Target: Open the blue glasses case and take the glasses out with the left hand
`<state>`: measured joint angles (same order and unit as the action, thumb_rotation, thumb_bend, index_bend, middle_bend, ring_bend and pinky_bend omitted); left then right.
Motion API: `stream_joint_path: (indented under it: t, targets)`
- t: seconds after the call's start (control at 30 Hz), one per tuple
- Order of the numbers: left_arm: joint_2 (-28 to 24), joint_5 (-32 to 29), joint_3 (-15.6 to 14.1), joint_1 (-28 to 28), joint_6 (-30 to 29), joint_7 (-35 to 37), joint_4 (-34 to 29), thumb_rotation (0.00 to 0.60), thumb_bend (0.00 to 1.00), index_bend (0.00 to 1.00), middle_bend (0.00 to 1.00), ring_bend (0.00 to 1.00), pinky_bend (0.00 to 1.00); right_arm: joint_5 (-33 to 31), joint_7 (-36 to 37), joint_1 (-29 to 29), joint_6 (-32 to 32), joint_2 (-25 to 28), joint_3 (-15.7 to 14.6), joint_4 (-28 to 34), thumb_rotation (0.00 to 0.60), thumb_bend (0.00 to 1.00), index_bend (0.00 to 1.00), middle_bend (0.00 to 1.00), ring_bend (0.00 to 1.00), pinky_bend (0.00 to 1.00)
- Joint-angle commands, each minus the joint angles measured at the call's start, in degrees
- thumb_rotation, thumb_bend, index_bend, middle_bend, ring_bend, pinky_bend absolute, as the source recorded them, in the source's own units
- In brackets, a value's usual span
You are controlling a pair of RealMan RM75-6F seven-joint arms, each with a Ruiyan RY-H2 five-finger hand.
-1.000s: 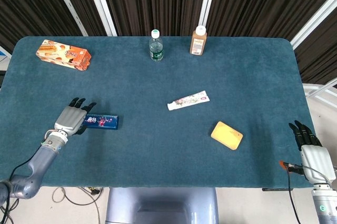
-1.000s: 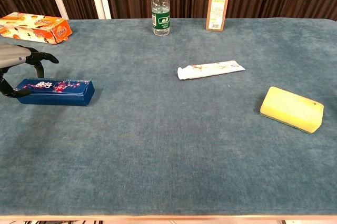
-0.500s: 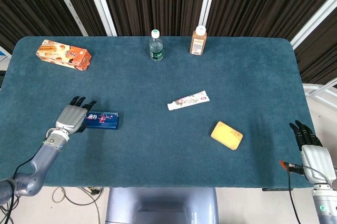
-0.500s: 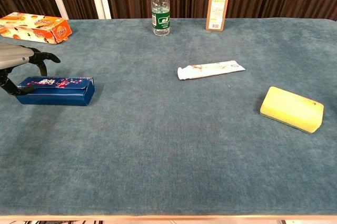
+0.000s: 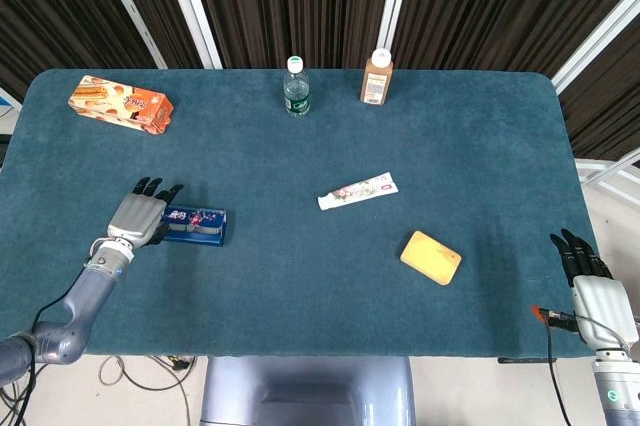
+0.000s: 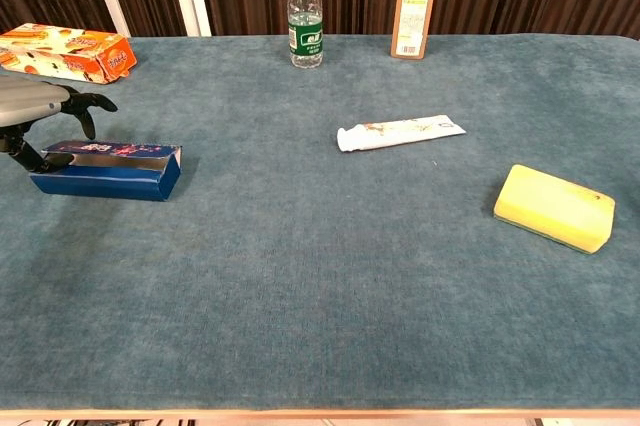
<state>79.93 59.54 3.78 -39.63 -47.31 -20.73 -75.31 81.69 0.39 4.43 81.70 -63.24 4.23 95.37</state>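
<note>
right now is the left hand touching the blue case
Touching: chest view shows the left hand's fingers on the left end of the blue case.

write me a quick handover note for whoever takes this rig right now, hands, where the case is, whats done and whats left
Left hand: at the left end of the blue glasses case, fingers arched over it; contact not clear, firm grip not shown.
Right hand: idle off the table's near right corner, fingers apart, holding nothing.
Case: lies flat, left side of the table, about midway between front and back.
Done: left hand has reached the case; lid looks tipped up, not clearly open.
Left: finish opening the lid, take the glasses out with the left hand. No glasses visible yet.
</note>
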Motion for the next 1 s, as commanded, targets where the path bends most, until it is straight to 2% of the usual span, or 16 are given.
stream_joint_path:
  t: [0.03,0.47,0.67,0.83,1.0]
  targets:
    - [0.7,-0.4,0.3,-0.3,0.1,-0.2,1.0,0.6,0.45,0.06,0.24,0.0,0.04,-0.1,0.0,0.0,0.0,0.0,0.0,0.0,0.6,0.2,0.0,0.0,0.0,0.19]
    - [4.6,-1.7,3.4,-2.9,-0.2,-1.0,6.2,0.6,0.44,0.05,0.23,0.0,0.04,-0.2,0.1,0.0,-0.1,-0.1,0.1,0.2,0.6,0.2,0.0,0.0,0.0,0.19]
    - [6.5,-4.0,4.9,-3.8,0.0,-1.8,8.5,0.6,0.39,0.05,0.23,0.0,0.04,-0.3,0.2,0.0,-0.1,-0.1,0.1,0.2,0.6,0.2,0.0,0.0,0.0,0.19]
    - [5.4,-4.7,5.6,-3.5,-1.0,-1.7,6.2,0.6,0.34,0.05,0.23,0.0,0.04,-0.2,0.4,-0.1,0.0,0.1,0.1,0.2,0.6,0.2,0.0,0.0,0.0,0.19]
    - [1.3,-3.7,5.2,-1.2,-3.6,-0.4,-0.4,0.6,0.26,0.05,0.21,0.0,0.04,-0.1,0.9,-0.2,0.2,0.2,0.1,0.1,0.6,0.2,0.0,0.0,0.0,0.19]
